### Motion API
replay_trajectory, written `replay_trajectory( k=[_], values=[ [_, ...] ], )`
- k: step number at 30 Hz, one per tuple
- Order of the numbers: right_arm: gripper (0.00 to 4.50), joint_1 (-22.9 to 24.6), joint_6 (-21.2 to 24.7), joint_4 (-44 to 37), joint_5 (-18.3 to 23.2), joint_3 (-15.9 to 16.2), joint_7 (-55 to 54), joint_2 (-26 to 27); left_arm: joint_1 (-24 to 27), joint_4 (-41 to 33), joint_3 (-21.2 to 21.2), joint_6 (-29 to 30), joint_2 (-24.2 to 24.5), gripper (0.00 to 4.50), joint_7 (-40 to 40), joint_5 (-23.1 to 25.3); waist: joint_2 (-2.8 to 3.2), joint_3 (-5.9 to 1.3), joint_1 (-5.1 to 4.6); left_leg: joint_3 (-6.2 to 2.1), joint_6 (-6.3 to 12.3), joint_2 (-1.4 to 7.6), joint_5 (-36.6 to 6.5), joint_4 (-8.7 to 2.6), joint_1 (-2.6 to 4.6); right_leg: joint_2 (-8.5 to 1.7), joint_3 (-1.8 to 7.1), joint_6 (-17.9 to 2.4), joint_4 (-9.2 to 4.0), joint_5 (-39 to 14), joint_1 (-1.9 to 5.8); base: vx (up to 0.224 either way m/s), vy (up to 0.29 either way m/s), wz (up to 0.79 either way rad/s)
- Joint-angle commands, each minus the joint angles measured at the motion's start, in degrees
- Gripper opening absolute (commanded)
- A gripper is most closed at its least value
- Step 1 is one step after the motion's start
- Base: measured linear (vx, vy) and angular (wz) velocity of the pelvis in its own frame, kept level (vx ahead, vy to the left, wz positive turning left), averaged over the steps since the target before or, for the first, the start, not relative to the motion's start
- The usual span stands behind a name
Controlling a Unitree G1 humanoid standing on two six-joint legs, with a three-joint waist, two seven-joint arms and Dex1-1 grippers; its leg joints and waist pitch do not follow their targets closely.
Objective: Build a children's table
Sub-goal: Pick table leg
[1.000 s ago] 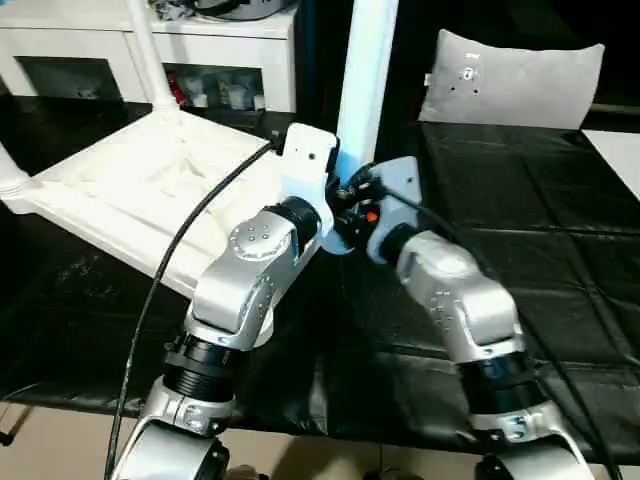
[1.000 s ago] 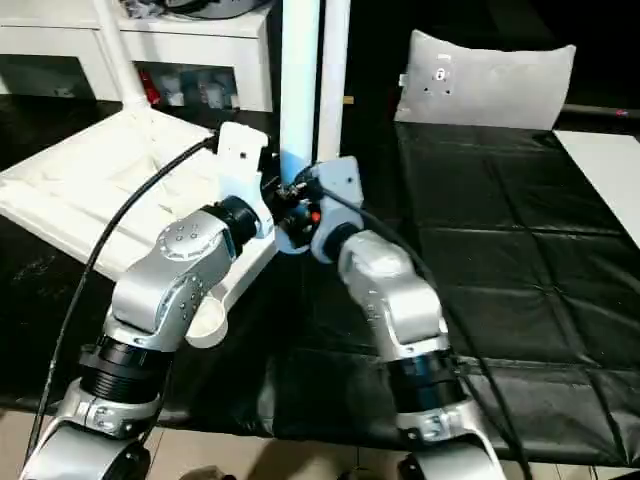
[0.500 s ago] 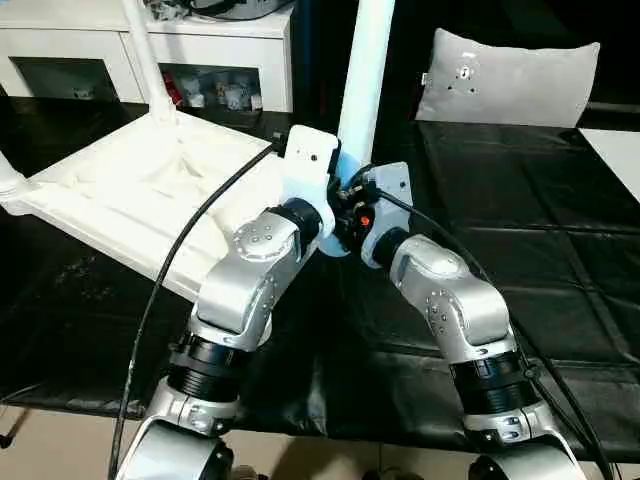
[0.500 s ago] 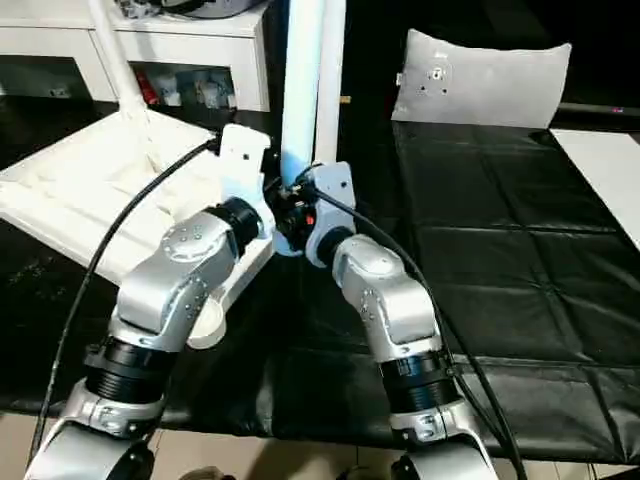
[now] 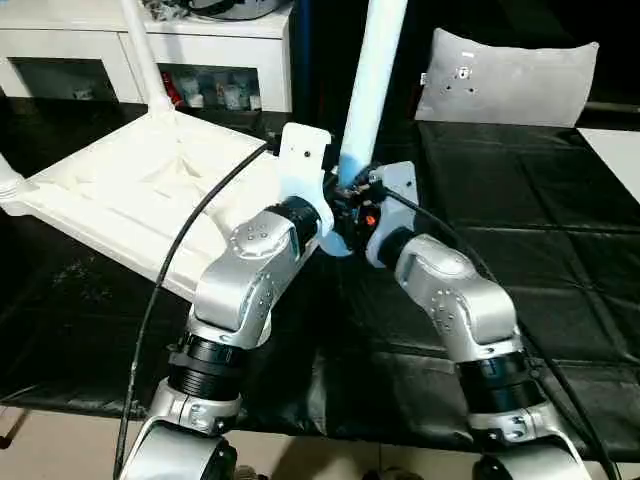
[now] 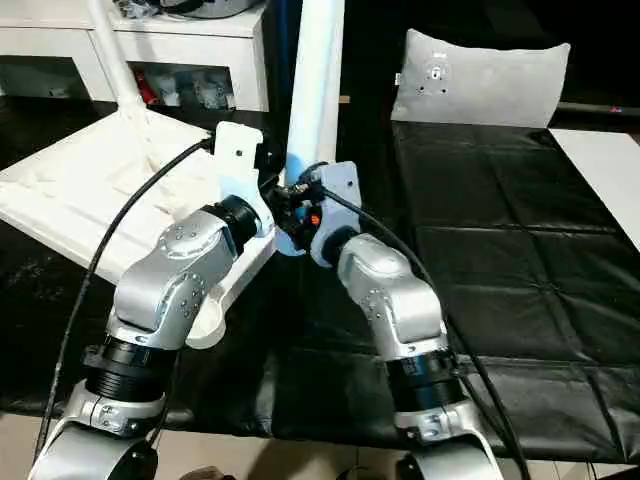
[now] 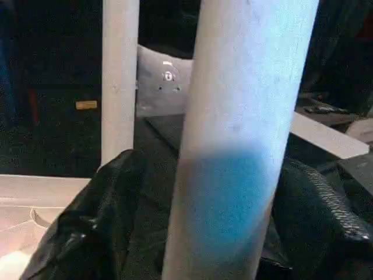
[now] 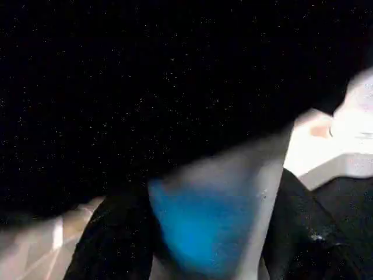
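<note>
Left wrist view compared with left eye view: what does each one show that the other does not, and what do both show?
Left wrist view alone: the black fingers close on each side of the leg. Left eye view alone: both silver forearms, the cabinet. Both: that leg, the upturned table top, the grey cushion, the black cover.

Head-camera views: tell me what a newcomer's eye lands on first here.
First, the tall white leg standing nearly upright at centre, leaning slightly right, gripped low down by the right gripper, the left gripper opening around it. Next, the upturned table top on the black cover at the robot's left, ribbed underside up, a fitted leg rising from its far corner.
</note>
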Motion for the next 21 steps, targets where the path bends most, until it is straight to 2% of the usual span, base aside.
replay_trajectory(
  k=[1,6,7,11,13,16,19,21],
  values=[
    [1.93,0.0,-0.5,-0.2,0.4,-0.5,0.7,-0.7,0.1,-1.8,0.7,0.8,0.3,3.78,-1.9,-2.1,-0.76,-4.15,0.15,0.49,0.08,0.65,-9.0,-3.89,-0.22,-3.21,2.03,-7.0,-4.56,-16.9,3.55,0.000,0.000,0.00],
    [1.93,0.8,-1.5,-0.1,2.1,-1.1,6.3,-3.4,1.1,-3.9,2.1,3.9,3.2,4.09,-10.1,-8.4,-0.66,-4.10,0.13,0.54,0.20,0.72,-9.8,-3.88,-0.07,-3.20,2.02,-7.6,-4.56,-17.6,3.43,0.000,0.000,0.00],
    [1.93,1.4,-1.2,-1.0,3.6,-1.1,10.0,-5.0,1.4,-4.7,3.7,6.9,4.8,4.18,-13.7,-12.1,-0.63,-4.08,0.13,0.54,0.31,0.72,-9.5,-3.88,-0.15,-3.17,2.03,-7.8,-4.49,-17.1,3.45,0.000,0.000,0.00],
    [1.93,2.2,-0.7,-2.8,7.3,-1.1,18.6,-8.5,0.8,-4.4,7.1,10.7,7.3,4.48,-17.8,-17.0,-0.67,-4.12,0.10,0.60,1.15,0.68,-9.5,-3.77,-0.07,-3.04,1.93,-9.2,-4.28,-15.5,3.67,0.000,0.000,0.00],
    [1.93,2.4,-0.6,-3.3,8.0,-0.9,20.6,-9.5,0.6,-4.3,7.7,11.1,7.9,4.50,-18.9,-18.0,-0.72,-4.07,0.20,0.57,1.40,0.70,-9.1,-3.80,-0.16,-3.10,1.92,-9.3,-4.32,-15.9,3.75,0.000,0.000,0.00],
    [1.93,2.9,1.1,-5.2,11.4,-0.4,28.6,-13.0,-0.4,-3.7,10.2,14.8,9.6,4.50,-24.0,-24.5,-0.84,-4.13,0.46,0.63,1.88,0.65,-8.7,-3.67,-0.07,-3.17,1.93,-9.1,-4.37,-17.2,3.89,0.000,0.000,0.00],
    [1.93,2.9,1.8,-5.8,12.7,0.6,34.3,-16.0,-0.6,-4.1,9.9,17.2,11.5,4.50,-29.0,-27.8,-0.79,-4.08,0.49,0.61,2.39,0.75,-8.2,-3.66,-0.09,-3.08,1.89,-9.6,-4.23,-16.7,3.73,0.000,0.000,0.00],
    [1.93,2.9,2.3,-6.3,13.4,0.9,36.6,-17.4,-0.5,-4.6,8.6,18.7,13.1,4.50,-31.5,-28.0,-0.76,-4.05,0.46,0.59,2.34,0.77,-8.3,-3.67,-0.04,-3.12,1.86,-10.0,-4.30,-17.3,3.72,0.000,0.000,0.00]
  ],
)
